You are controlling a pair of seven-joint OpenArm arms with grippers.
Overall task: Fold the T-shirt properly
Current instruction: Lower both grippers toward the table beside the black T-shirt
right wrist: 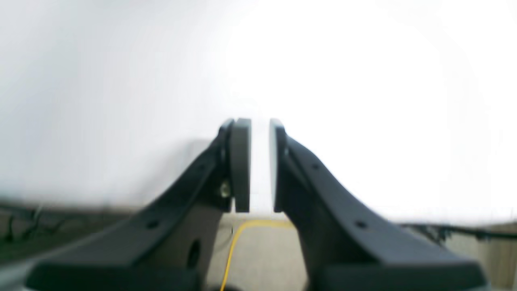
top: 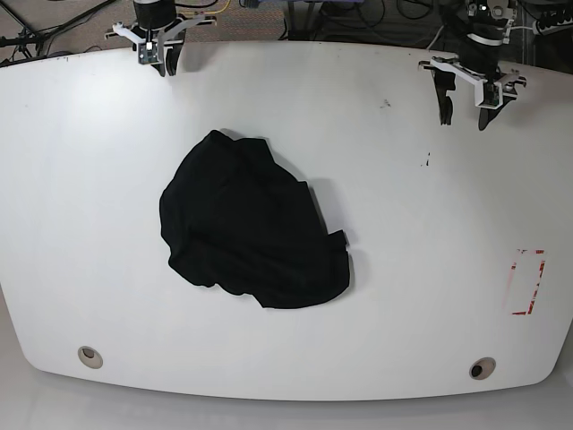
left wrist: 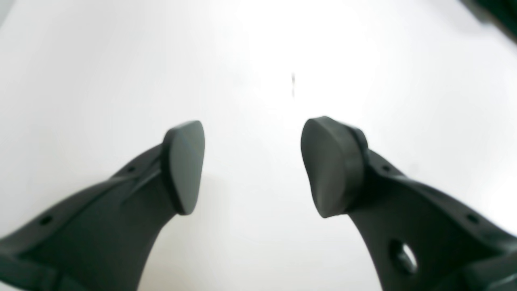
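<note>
The black T-shirt (top: 251, 233) lies crumpled in a rough heap on the white table (top: 430, 269), left of centre, seen in the base view and at the top right corner of the left wrist view. My left gripper (top: 464, 118) hangs over the far right of the table, well away from the cloth. In its wrist view the left gripper (left wrist: 252, 161) is open, with only bare white table between the pads. My right gripper (top: 164, 64) sits at the far left edge, also away from the shirt. Its pads (right wrist: 240, 161) stand almost together with a thin slit and nothing between them.
A red-outlined rectangle (top: 528, 282) is marked near the right edge. Two round holes (top: 89, 356) (top: 482, 368) sit near the front corners. Small dark specks (top: 427, 161) dot the right half. Cables (top: 394, 13) lie beyond the far edge, and a yellow cable (right wrist: 234, 246) shows below the right gripper.
</note>
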